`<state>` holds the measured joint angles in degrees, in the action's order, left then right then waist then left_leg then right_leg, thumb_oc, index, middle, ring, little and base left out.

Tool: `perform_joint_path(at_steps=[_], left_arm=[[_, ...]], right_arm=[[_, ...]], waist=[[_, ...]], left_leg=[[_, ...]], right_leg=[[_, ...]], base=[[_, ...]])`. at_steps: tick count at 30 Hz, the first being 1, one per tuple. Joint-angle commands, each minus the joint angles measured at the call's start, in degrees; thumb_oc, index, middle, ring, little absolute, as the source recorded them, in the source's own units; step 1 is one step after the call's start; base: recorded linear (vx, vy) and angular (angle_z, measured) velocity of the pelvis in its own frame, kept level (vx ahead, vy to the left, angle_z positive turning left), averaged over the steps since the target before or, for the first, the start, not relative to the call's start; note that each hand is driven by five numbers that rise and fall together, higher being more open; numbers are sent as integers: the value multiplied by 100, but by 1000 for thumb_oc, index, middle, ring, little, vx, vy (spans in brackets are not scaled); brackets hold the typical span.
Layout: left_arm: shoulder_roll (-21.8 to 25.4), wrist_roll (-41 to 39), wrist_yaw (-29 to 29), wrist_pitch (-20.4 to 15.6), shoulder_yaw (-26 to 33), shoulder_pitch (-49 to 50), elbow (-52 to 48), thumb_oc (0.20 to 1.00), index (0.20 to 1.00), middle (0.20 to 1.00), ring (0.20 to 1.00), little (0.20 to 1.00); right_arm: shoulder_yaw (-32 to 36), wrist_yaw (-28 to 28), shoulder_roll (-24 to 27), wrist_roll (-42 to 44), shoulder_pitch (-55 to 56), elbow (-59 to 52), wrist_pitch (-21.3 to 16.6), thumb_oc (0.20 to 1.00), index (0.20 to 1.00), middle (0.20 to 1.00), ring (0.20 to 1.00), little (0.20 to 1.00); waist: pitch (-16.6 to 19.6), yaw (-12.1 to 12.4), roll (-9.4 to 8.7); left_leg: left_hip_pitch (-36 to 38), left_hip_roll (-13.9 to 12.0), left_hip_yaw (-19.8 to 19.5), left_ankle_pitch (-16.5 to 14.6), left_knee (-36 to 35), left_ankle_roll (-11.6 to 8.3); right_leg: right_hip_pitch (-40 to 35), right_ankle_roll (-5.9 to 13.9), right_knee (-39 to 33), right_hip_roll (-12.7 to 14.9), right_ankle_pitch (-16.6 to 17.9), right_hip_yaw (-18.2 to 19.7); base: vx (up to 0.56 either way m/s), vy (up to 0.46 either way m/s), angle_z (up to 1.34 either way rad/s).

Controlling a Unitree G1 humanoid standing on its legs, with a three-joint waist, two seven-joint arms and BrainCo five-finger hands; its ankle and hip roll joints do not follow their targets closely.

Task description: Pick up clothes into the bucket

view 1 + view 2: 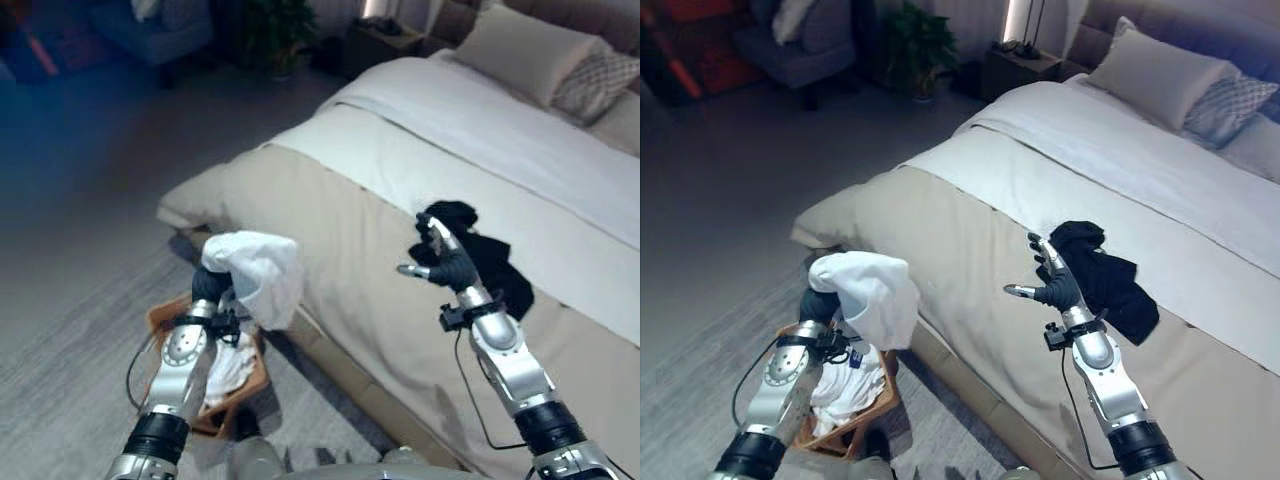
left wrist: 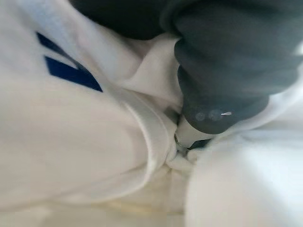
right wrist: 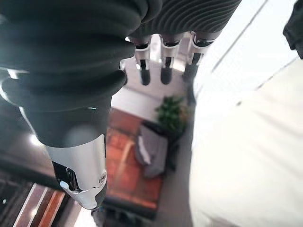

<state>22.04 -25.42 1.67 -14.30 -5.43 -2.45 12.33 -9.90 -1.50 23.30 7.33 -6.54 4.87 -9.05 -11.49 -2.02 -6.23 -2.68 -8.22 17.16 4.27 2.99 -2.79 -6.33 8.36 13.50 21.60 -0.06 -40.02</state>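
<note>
My left hand [image 1: 820, 300] is raised over the brown woven basket [image 1: 875, 405] on the floor beside the bed — its fingers clamped in a white cloth garment [image 1: 868, 292] that drapes over the hand and hangs above the white clothes [image 1: 845, 385] already inside. My right hand [image 1: 1052, 283] hovers over the beige bed cover [image 1: 970, 260], fingers straight and spread, holding nothing — the crumpled black garment [image 1: 1105, 275] lies just to the right of my hand.
</note>
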Motion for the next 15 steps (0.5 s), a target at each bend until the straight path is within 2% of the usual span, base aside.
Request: perform_joint_path(at_steps=[1,2,3,4,5,7,9,10,11,15], left_arm=[[82,370,93,-335,204,-311,-508,200,200,200,200,200],[106,515,147,-348,174,-327,-481,200,200,200,200,200],[201,612,211,-363,44,-461,-441,200,200,200,200,200],[202,612,211,-363,44,-462,-440,200,200,200,200,200],[282,749,308,-403,-64,-572,-390,200,200,200,200,200],[301,810,365,-408,-67,-588,-382,200,200,200,200,200],[360,923,611,-423,-33,-800,-293,200,200,200,200,200],[361,924,614,-425,-35,-806,-289,200,200,200,200,200],[376,910,862,-486,-14,-954,-263,200,200,200,200,200],[301,1046,1236,-513,72,-1066,-170,200,200,200,200,200]], right_arm=[[77,-131,93,-171,-441,-216,-159,1000,1000,1000,1000,1000],[63,-141,61,-193,-408,-241,-146,1000,1000,1000,1000,1000],[82,-185,-35,-122,-334,-287,-148,1000,1000,1000,1000,1000],[82,-185,-36,-122,-334,-287,-148,1000,1000,1000,1000,1000],[20,-161,-108,-67,-316,-275,-146,1000,1000,1000,1000,1000],[-13,-155,-134,-80,-325,-273,-141,1000,1000,1000,1000,1000],[-151,-170,-163,-11,-416,-203,-187,1000,1000,1000,1000,1000],[-149,-170,-164,-11,-421,-198,-190,1000,1000,1000,1000,1000],[-389,-301,-173,63,-772,-80,-173,1000,1000,1000,1000,1000],[-354,-470,-157,4,-872,-158,-249,1000,1000,1000,1000,1000]], waist=[[-137,14,-26],[-227,-1,-62],[-398,-138,-156],[-393,-136,-158],[-468,-157,-140],[-473,-114,-131],[-612,94,-242],[-607,79,-230],[-873,149,-252],[-1092,152,-193]], left_leg=[[550,-286,87,-958,242,-244],[514,-109,8,-1032,322,-144],[293,71,-219,-973,497,-3],[286,73,-216,-974,500,-2],[87,118,-406,-945,626,42],[-6,134,-448,-926,651,59],[-434,130,-587,-913,887,-31],[-463,117,-609,-924,916,-35],[-942,-13,-616,-849,1272,-111],[-1146,-58,-624,-704,1223,-185]], right_leg=[[689,520,-3,277,756,195],[689,579,197,454,872,334],[893,510,491,482,932,1066],[905,510,498,486,930,1072],[991,478,558,312,819,1680],[1018,446,591,272,739,1744],[898,393,-118,165,491,1536],[888,388,-136,149,497,1510],[1050,405,-275,75,605,1472],[1206,420,-415,-4,659,1405]], base=[[-3,343,15],[-113,222,31],[-110,211,43],[-154,150,112],[-52,70,109],[-55,27,49],[-96,-75,6],[-269,-84,23],[-249,-41,33],[-109,20,-2]])
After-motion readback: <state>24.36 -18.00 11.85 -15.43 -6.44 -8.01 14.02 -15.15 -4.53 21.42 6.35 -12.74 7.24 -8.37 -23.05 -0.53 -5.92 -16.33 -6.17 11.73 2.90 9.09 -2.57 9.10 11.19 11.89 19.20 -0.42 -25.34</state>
